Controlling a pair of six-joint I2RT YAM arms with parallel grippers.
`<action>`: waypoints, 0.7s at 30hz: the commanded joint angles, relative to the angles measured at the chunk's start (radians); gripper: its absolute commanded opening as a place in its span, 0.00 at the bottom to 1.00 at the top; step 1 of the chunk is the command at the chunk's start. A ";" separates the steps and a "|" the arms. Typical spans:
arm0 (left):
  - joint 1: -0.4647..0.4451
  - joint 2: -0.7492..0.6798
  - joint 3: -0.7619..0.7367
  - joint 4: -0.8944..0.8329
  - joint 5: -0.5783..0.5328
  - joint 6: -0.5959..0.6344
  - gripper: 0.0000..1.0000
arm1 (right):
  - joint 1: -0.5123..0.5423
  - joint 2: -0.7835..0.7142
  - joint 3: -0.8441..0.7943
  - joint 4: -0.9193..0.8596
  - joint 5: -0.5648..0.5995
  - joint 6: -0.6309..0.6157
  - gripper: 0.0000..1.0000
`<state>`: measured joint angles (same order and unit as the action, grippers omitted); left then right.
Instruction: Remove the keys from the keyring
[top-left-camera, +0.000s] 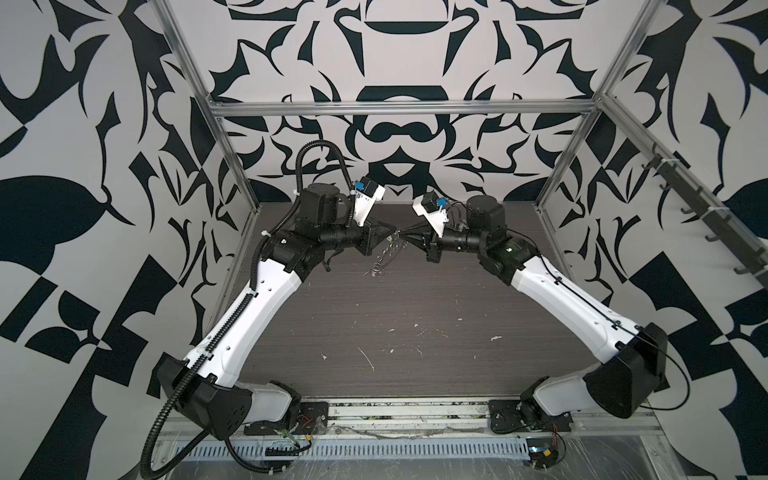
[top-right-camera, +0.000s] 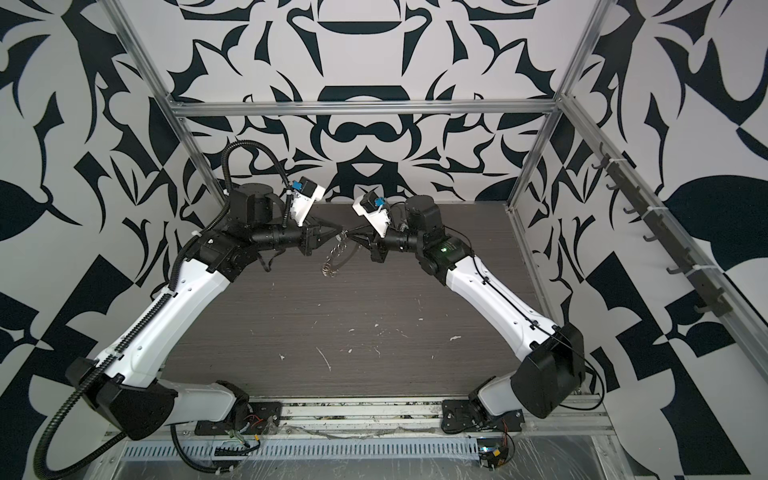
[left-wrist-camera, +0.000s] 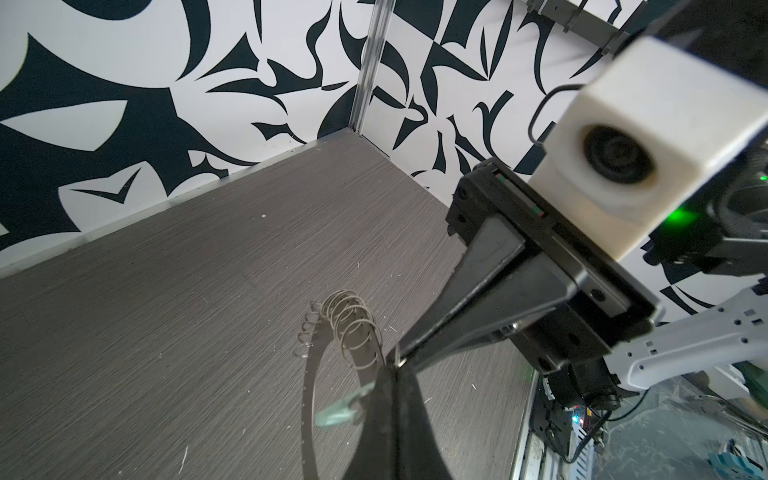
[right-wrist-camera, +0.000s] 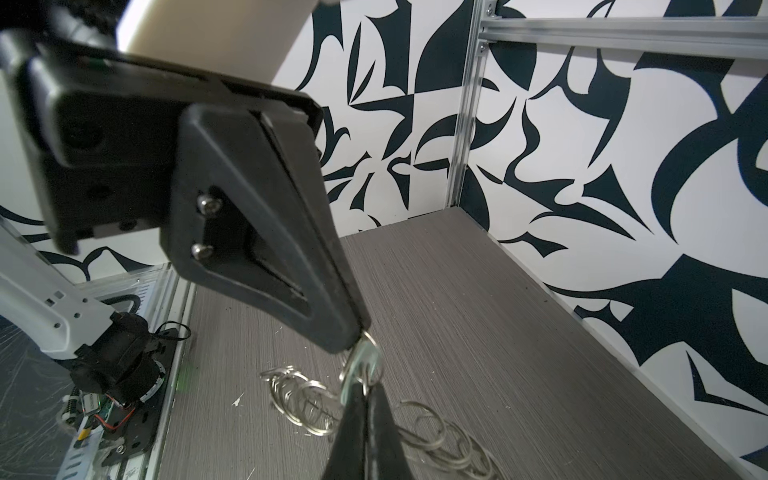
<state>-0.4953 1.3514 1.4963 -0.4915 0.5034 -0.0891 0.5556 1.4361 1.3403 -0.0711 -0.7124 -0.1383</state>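
Two arms reach in from the sides in both top views. The left gripper (top-left-camera: 394, 233) and right gripper (top-left-camera: 405, 237) meet tip to tip above the far middle of the counter (top-left-camera: 374, 332). The keyring (top-left-camera: 384, 254) hangs from that meeting point and slants down to the left of the view. I can't tell whether its lower end touches the counter. In a top view the keyring (top-right-camera: 334, 257) has small split rings (top-right-camera: 328, 268) bunched at its low end.

On my left wrist camera, the left gripper (left-wrist-camera: 388, 370) has its jaws closed tight. The grey band of the keyring (left-wrist-camera: 307, 399) curves away from them, so they hold it by the rim. Split rings (left-wrist-camera: 349, 320) fringe the band's far part. The right gripper (left-wrist-camera: 401, 359) comes in with its point right against my left fingertips. A blurred, pale greenish piece (left-wrist-camera: 340, 411) sits just beside the left fingers, and I can't say more about it.

On my right wrist camera, the right gripper (right-wrist-camera: 365, 390) also has its jaws fully together. The left gripper (right-wrist-camera: 357, 338) comes down from above with a small ring at its tip. Between the two tips, the keys (right-wrist-camera: 361, 365) show only as a pale, glassy oval tag, and I can't make out the metal blade. The tag's lower edge runs into my right fingertips, but I can't tell whether those jaws pinch the tag, a ring, or nothing. More split rings (right-wrist-camera: 299, 395) fan out on both sides below.
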 joint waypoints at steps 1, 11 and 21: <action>0.017 -0.024 0.042 -0.019 -0.036 -0.003 0.00 | 0.003 -0.047 0.035 0.012 -0.009 -0.022 0.00; 0.064 0.006 0.024 -0.066 -0.041 -0.015 0.00 | -0.021 -0.115 -0.037 0.155 -0.020 0.052 0.00; 0.063 -0.014 -0.021 0.002 -0.014 -0.053 0.00 | -0.035 -0.095 -0.089 0.425 -0.044 0.233 0.00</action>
<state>-0.4591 1.3502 1.4979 -0.4885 0.5331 -0.1215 0.5320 1.3735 1.2446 0.1467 -0.7143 0.0124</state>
